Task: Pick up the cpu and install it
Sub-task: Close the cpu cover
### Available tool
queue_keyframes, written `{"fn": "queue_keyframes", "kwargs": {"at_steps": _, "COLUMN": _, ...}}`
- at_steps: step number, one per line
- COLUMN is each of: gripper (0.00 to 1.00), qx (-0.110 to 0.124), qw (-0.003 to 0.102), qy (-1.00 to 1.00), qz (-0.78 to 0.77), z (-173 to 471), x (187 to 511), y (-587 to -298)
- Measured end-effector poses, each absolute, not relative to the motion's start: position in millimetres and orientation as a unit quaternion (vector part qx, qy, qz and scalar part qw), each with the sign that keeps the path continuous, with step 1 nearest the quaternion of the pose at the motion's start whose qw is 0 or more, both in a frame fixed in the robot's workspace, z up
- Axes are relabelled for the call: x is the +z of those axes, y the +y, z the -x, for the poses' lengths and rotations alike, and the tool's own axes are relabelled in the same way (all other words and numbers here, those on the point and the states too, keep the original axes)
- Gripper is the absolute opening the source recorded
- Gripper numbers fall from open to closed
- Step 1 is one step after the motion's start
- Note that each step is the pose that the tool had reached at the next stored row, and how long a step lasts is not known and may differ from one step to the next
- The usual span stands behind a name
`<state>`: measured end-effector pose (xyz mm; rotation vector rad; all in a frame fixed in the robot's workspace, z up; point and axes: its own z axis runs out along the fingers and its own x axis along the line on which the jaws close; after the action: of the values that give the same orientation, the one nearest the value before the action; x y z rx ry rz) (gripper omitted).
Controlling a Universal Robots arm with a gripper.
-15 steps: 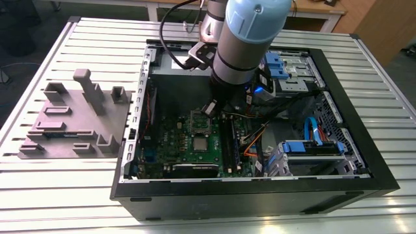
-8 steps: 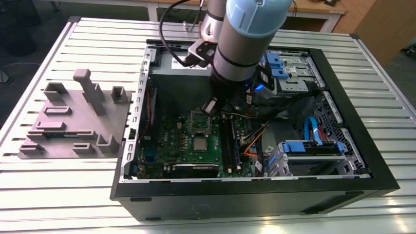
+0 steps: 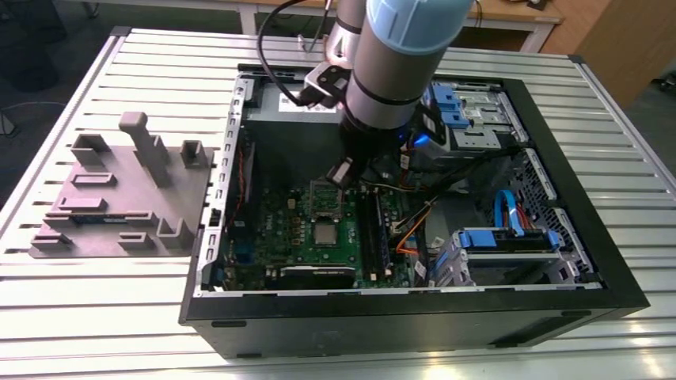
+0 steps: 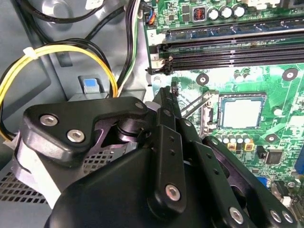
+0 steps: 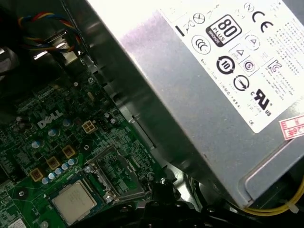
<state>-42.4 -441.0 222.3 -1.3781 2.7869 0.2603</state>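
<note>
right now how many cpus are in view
1: the cpu sits in the socket on the green motherboard, inside the open case. More may be hidden behind the arm.

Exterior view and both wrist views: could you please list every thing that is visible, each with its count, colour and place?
table: one, pale metal slats, under everything.
computer case: one, black, open, on the table.
holder block: one, grey, at the exterior view's left of the case.
motherboard: one, green, on the case floor.
cpu: one, silver, lying in its socket on the motherboard.
power supply: one, grey, white label, beside the motherboard.
drive cages: two, blue and silver, toward the exterior view's right.
cables: several, yellow, black, orange, inside the case.
arm: one, grey and light blue, reaching into the case.
gripper: one, black, above the motherboard, near the cpu, apart from it.
</note>
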Motion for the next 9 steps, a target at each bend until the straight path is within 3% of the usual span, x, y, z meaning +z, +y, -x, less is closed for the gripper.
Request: {"fn": "queue_keyframes", "kwargs": {"at_steps": 9, "gripper": 0.1, "qx": 0.084, "qw": 0.011, "qy": 0.892, "qz": 0.443, "z": 45.0, "x": 229.6, "y": -441.0}}
